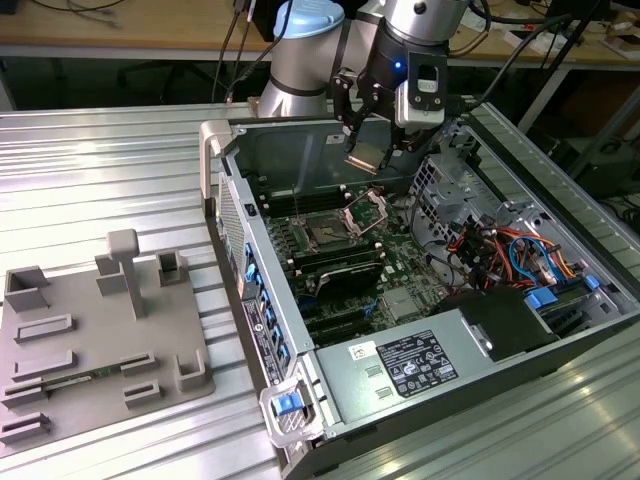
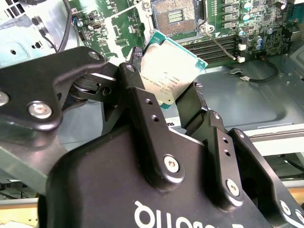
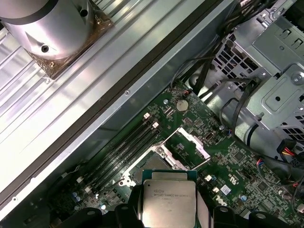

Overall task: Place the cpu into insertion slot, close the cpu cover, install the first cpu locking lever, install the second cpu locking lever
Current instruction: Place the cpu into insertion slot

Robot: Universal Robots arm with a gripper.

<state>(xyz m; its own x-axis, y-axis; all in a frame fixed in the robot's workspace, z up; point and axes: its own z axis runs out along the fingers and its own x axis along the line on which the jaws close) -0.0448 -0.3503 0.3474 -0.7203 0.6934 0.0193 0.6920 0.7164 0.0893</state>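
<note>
My gripper [image 1: 367,150] is shut on the cpu [image 1: 365,158], a flat square chip with a silvery top, and holds it tilted in the air above the green board inside the open computer case. In both wrist views the cpu [image 2: 171,71] [image 3: 169,202] sits pinched by its edges between two black fingers [image 2: 137,95]. The insertion slot [image 1: 325,235] [image 2: 175,14] lies bare below it, a little toward the exterior view's left. The cpu cover [image 1: 368,212] [image 3: 187,145] stands hinged up beside the slot. A thin metal lever [image 2: 219,46] sticks out next to the slot.
Long black memory slots [image 1: 335,265] run beside the socket. A drive cage [image 1: 455,190] and cable bundles [image 1: 500,250] fill the case on the exterior view's right, with the power supply [image 1: 420,360] in front. The case wall [image 1: 235,230] rises on the left; a grey fixture tray [image 1: 90,330] lies on the table.
</note>
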